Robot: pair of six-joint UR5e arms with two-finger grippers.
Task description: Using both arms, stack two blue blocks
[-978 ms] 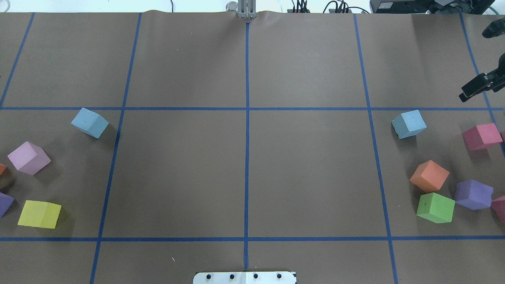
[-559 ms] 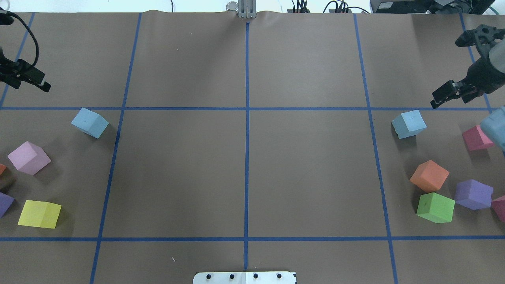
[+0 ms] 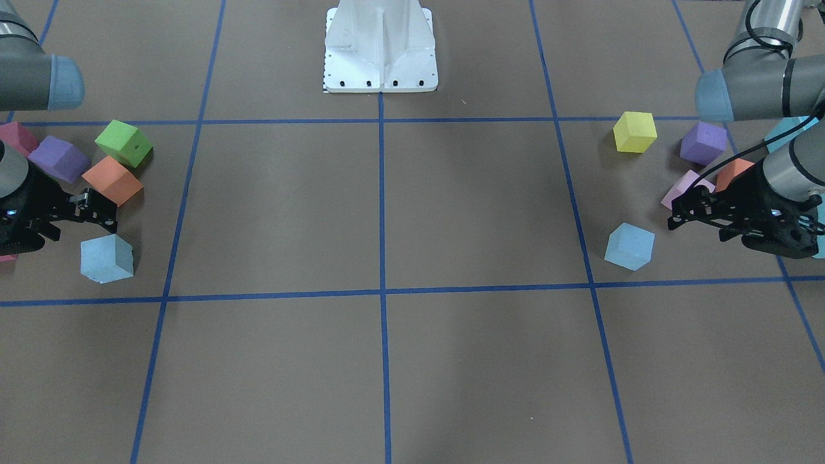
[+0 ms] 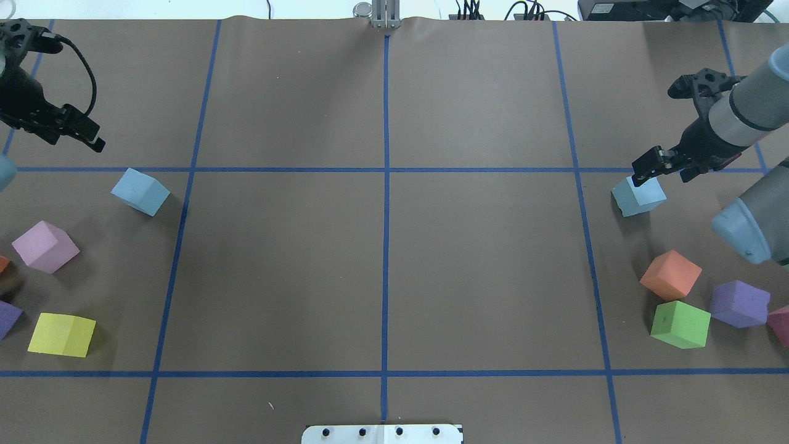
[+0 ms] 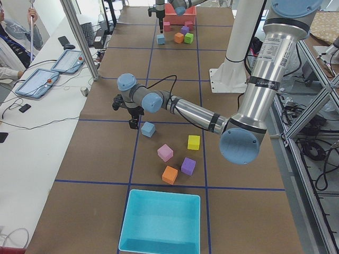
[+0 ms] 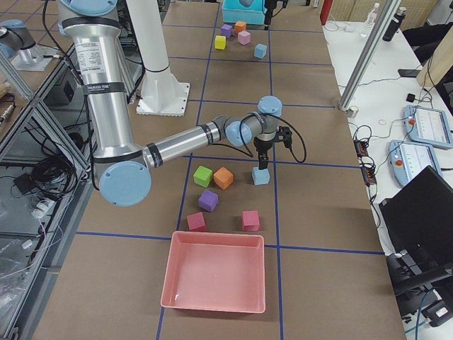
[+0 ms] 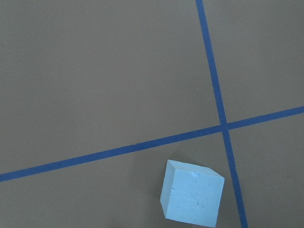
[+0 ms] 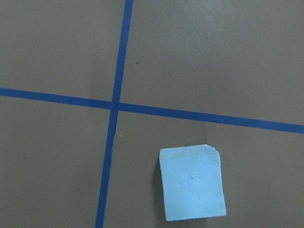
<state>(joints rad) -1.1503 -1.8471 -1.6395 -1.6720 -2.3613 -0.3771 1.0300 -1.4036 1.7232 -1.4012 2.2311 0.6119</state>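
Observation:
Two pale blue blocks lie on the brown table. The left one also shows in the front view and low in the left wrist view. The right one also shows in the front view and the right wrist view. My left gripper hovers open and empty, up and to the left of its block. My right gripper is open and empty just above the far edge of its block. Neither touches a block.
Pink, yellow and purple cubes lie at the left. Orange, green and purple cubes lie at the right. A turquoise bin and a pink bin stand at the table ends.
Both arms have moved inward over the table. The left gripper came into view and neared its blue block. The right gripper moved left to its block's far edge.

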